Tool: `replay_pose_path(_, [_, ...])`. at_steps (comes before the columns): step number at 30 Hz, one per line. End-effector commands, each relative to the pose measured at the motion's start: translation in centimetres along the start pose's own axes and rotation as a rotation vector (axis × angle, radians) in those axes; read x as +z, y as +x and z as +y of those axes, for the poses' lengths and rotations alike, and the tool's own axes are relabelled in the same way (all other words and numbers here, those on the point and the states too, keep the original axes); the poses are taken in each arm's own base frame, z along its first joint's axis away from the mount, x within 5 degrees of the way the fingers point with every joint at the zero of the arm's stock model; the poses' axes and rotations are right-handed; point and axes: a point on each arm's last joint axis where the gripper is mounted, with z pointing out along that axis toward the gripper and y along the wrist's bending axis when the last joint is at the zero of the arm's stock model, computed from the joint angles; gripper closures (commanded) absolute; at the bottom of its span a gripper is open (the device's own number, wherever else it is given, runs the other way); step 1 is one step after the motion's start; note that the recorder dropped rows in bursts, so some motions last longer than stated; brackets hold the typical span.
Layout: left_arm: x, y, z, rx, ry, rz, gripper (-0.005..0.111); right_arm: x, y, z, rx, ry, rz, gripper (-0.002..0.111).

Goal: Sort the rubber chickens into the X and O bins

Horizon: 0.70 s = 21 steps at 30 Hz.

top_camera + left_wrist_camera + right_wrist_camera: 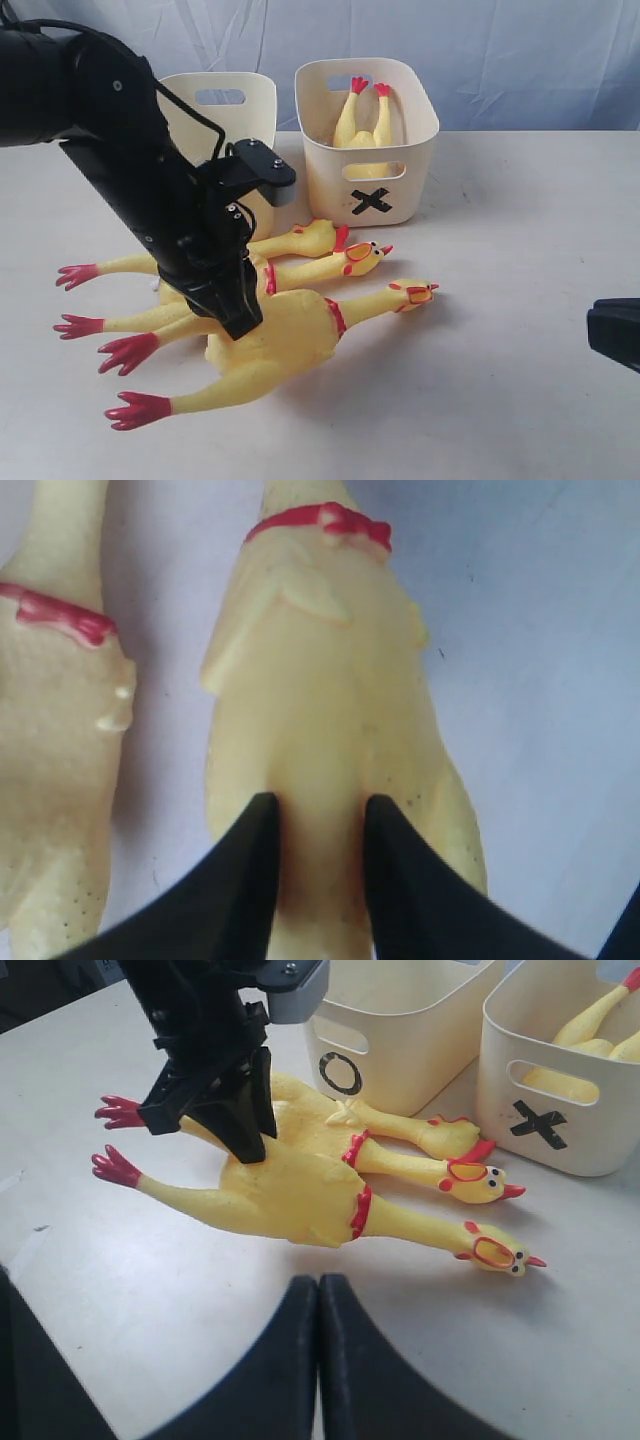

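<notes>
Here, left gripper (318,815) jaws pinching plump glossy rubber chicken (275,345), right gripper (319,1290) jaws pressed together.

Cream tabletop (520,330), wrinkled pale blue cloth backdrop (520,60) behind, soft even light

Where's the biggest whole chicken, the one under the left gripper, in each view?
Exterior: big chicken, low centre, head pointing right, left gripper on its body.
Left wrist: fills the middle of the frame, red collar at top, body between the two black fingers.
Right wrist: centre, nearest of the chickens to this camera, head toward the X bin.
Shared landmark: its red collar.
</notes>
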Motion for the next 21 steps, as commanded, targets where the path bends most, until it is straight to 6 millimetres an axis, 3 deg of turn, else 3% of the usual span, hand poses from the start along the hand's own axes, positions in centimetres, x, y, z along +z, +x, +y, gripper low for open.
replay_pose_path(1, [-0.6,-0.3,-0.4,-0.004,0.004,-0.038,0.107,0.0,0.1,0.0,-0.001,0.002,-0.004,0.109])
replay_pose_path(14, [-0.4,0.1,-0.5,0.018,0.025,0.006,0.107,0.0,0.1,0.0,0.001,0.0,-0.005,0.109])
replay_pose_path(21, [1.9,0.7,-0.1,0.011,0.09,0.134,0.107,0.0,0.1,0.0,0.001,0.0,-0.005,0.109])
